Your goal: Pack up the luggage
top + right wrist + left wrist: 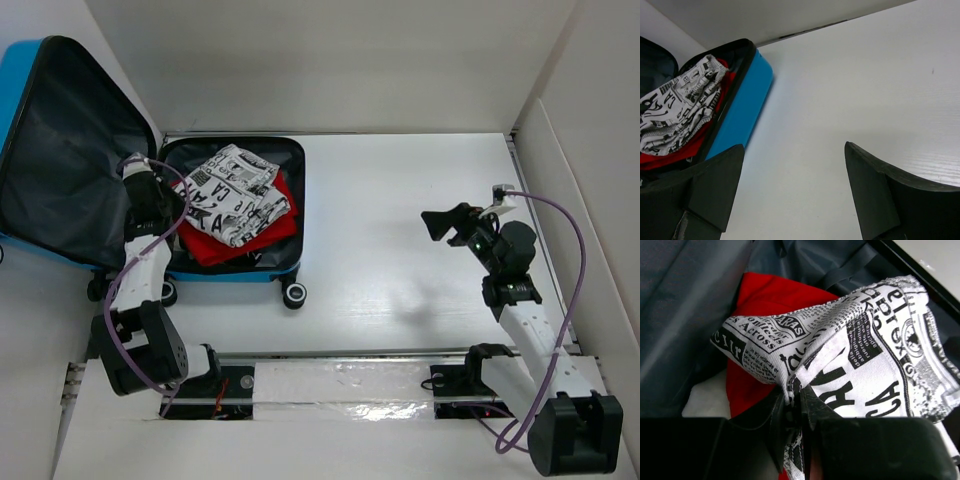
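Note:
The blue luggage (60, 150) lies open at the back left, its lid tilted up to the left and showing dark grey lining (685, 315). In its base a red garment (225, 245) lies under a black-and-white newspaper-print cloth (235, 195). My left gripper (178, 205) reaches over the base's left side. In the left wrist view it (795, 402) is shut on a bunched fold of the print cloth (865, 355). My right gripper (445, 225) hangs open over bare table at the right, its fingers (875, 185) wide apart with nothing between them.
A black-and-white wheel (295, 294) sticks out at the luggage's front right corner. White walls enclose the table at the back and right (580, 150). The luggage's blue side wall (740, 105) shows in the right wrist view, well left of that gripper.

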Controlling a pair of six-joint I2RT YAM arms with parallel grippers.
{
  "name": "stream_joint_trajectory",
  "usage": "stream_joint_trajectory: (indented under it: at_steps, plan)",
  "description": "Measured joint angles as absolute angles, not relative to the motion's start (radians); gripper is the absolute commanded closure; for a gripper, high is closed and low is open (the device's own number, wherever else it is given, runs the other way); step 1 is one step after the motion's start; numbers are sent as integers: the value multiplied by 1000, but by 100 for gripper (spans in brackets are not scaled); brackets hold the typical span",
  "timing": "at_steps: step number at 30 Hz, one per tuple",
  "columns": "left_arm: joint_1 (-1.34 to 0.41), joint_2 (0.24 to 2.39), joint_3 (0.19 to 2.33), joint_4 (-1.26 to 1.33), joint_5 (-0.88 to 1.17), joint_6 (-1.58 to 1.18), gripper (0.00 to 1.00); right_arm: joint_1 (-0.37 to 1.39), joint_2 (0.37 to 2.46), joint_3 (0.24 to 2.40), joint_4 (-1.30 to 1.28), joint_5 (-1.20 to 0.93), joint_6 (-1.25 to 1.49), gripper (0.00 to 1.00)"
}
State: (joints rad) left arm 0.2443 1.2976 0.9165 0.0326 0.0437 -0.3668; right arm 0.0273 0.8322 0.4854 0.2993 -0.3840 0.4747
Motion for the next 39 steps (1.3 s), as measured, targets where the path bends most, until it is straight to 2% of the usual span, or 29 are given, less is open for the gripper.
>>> stream_joint_trajectory:
  at_steps: [3,4,6,7,8,9,10,11,12,13,15,18,19,21,24,25,27,28,30,31,33,34,37,39]
  plan:
    - [273,1303,916,41,72,-387,100,27,832,486,299,-395,475,14]
    - [284,1304,916,40,74,-398,93,27,832,485,300,-399,475,14]
    - [303,1304,916,31,46,-419,71,27,834,486,300,-411,475,14]
    - [311,1301,914,28,26,-426,51,27,839,486,301,-420,475,19]
    - [317,1293,908,27,6,-432,44,27,845,486,304,-427,476,26]
    - [324,1280,900,24,-12,-441,39,27,852,486,307,-432,474,63]
    - [329,1261,895,20,-28,-451,38,27,860,486,309,-439,473,81]
    - [332,1238,893,12,-35,-461,38,27,870,486,313,-447,480,94]
    - [337,1208,893,3,-39,-468,39,27,879,486,318,-453,485,100]
    - [338,1171,893,-1,-46,-480,41,27,887,486,318,-457,485,100]
    - [333,1085,896,-16,-62,-499,45,27,900,486,318,-464,490,100]
    - [319,950,916,-53,-112,-521,58,27,912,485,322,-481,490,100]
    - [311,905,925,-70,-137,-527,68,27,914,486,324,-488,490,99]
    - [291,828,953,-125,-224,-550,78,28,917,486,326,-501,491,96]
    - [268,728,973,-214,-369,-618,95,37,920,486,330,-509,492,87]
    - [259,694,973,-256,-417,-635,100,41,921,486,331,-513,491,80]
    - [233,635,973,-330,-519,-663,100,48,923,488,331,-522,492,72]
    - [216,607,973,-360,-570,-667,100,50,923,489,331,-526,492,64]
    - [192,568,970,-392,-687,-650,83,60,923,493,331,-530,488,58]
    - [184,557,965,-396,-741,-635,61,66,923,495,331,-532,486,50]
    - [180,552,950,-397,-830,-598,37,81,923,502,331,-533,479,42]
    - [180,559,940,-392,-864,-580,27,89,923,505,330,-532,473,30]
    - [180,613,910,-385,-944,-536,26,111,925,517,327,-531,458,18]
    - [197,690,908,-382,-984,-503,27,122,929,526,324,-527,445,14]
